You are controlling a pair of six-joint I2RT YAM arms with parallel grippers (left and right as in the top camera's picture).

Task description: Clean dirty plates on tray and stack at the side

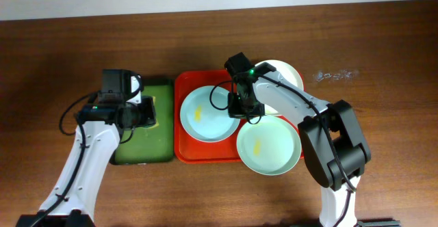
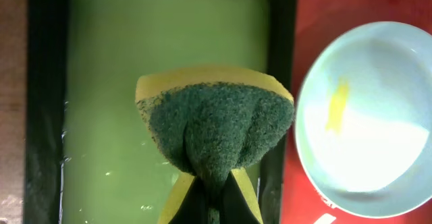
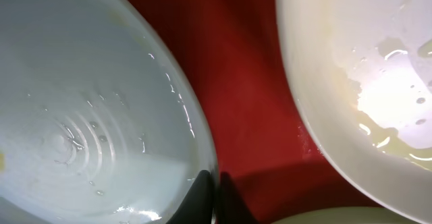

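My right pincer [image 3: 214,193] is nipped shut on the rim of the wet blue plate [image 1: 204,114], centre-frame on the tray [image 1: 186,150] (left pincer [image 2: 209,207] clamps the sponge [image 2: 216,126]), so I fear it slipping free if lifted.

surface: brown wooden table [image 1: 55,49] | middle: red tray [image 1: 181,148], green tray [image 1: 147,145] against its left side | toward far right corner: small glinting scraps [image 1: 335,74], unidentifiable
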